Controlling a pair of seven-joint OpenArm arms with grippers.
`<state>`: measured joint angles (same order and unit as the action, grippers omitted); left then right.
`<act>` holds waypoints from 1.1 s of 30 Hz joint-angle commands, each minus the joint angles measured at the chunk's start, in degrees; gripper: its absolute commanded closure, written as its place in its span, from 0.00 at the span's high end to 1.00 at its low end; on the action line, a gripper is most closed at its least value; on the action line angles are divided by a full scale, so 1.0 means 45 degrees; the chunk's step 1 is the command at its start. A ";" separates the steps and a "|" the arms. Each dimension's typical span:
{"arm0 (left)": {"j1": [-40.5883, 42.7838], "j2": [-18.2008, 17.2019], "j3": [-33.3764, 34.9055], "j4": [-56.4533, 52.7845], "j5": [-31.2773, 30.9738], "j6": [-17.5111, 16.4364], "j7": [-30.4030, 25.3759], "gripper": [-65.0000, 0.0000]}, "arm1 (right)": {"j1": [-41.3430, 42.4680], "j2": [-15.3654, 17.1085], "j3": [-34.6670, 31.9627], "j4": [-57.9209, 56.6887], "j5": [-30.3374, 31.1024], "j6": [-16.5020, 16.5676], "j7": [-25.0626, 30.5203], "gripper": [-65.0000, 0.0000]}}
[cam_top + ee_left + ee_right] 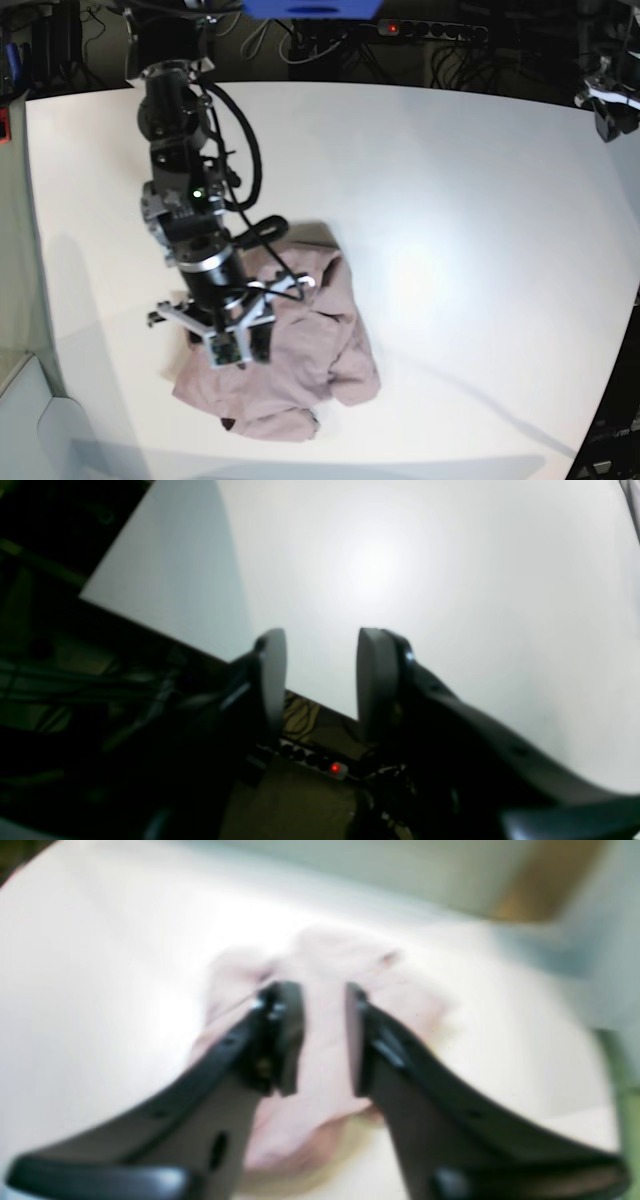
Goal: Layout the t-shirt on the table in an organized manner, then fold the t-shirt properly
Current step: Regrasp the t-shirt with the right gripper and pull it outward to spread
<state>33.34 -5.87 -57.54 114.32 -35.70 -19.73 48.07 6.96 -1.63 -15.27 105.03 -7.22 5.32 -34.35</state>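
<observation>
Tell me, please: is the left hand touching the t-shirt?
Apart. In the left wrist view, the left hand hovers open over bare table, with no cloth near. The base view shows the t-shirt lying crumpled far away, under the other arm.

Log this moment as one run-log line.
t-shirt: crumpled heap on table | right gripper: open above it, nothing held | left gripper: open, over bare table

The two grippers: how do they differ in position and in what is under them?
The right gripper hangs over the crumpled t-shirt; the left gripper is over the bare table, near its edge. In the base view the right arm stands mid-table; the left barely shows at the far corner. Both have jaws apart, holding nothing.
</observation>
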 commanded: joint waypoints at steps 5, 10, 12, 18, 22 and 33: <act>0.0024 0.0005 -0.0488 0.0216 -0.0105 -0.0041 0.0032 0.35 | 0.1256 -0.0371 -0.1618 -0.2525 -0.0085 -0.0059 0.0473 0.55; 0.0102 0.0005 -0.0508 0.0216 -0.0105 -0.0041 0.0032 0.35 | 0.2683 -0.1133 -0.1931 -0.5397 -0.0085 -0.0059 0.0629 0.59; 0.0200 0.0005 -0.0508 0.0236 -0.0105 -0.0041 0.0032 0.35 | 0.3249 -0.1191 -0.1931 -0.6569 -0.0085 -0.0059 0.1137 0.59; 0.0376 0.0005 -0.0781 0.0236 -0.0125 -0.0041 0.0032 0.35 | 0.4265 -0.1152 -0.1892 -0.9558 -0.0104 -0.0098 0.2778 0.59; 0.0337 0.0005 -0.1211 0.0216 -0.0125 -0.0041 0.0032 0.35 | 0.4558 -0.0918 -0.1853 -1.0711 -0.0104 -0.0372 0.3384 0.59; 0.0278 -0.0015 -0.1289 0.0177 -0.0125 -0.0041 0.0052 0.35 | 0.4538 -0.0644 -0.1892 -1.1590 -0.0104 -0.1095 0.4302 0.58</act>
<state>34.24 -5.08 -62.81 114.37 -35.68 -19.75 49.47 25.82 -4.12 -23.77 52.05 -7.70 1.04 -16.38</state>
